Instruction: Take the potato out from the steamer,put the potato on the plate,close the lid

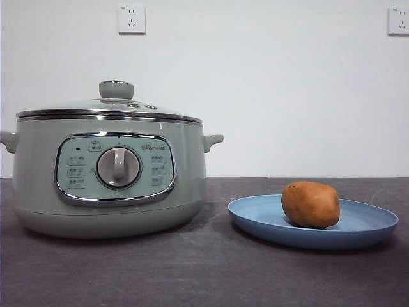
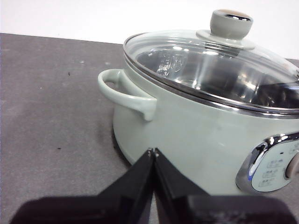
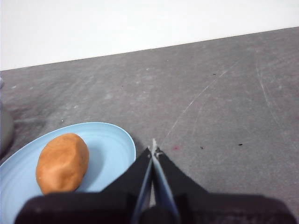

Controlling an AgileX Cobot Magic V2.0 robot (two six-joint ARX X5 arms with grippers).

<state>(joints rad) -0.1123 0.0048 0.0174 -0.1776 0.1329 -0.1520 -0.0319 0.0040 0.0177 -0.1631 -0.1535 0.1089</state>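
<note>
The pale green steamer [image 1: 108,173] stands on the left of the table, its glass lid [image 1: 108,110] with the green knob seated on the rim. To its right lies the blue plate [image 1: 358,233] with the orange-brown potato [image 1: 310,204] resting on it. In the left wrist view, my left gripper [image 2: 153,151] is shut and empty, hanging beside the steamer [image 2: 196,126] near its side handle, below the lid [image 2: 210,60]. My right gripper [image 3: 153,150] is shut and empty too, just off the edge of the plate [image 3: 110,154], with the potato [image 3: 62,162] a short way from it. Neither gripper shows in the front view.
The dark grey tabletop [image 1: 204,275] runs back to a white wall with two sockets [image 1: 131,19]. Bare table [image 3: 210,102] spreads out beyond the plate on the right arm's side, and more bare table [image 2: 51,102] lies beside the steamer's handle.
</note>
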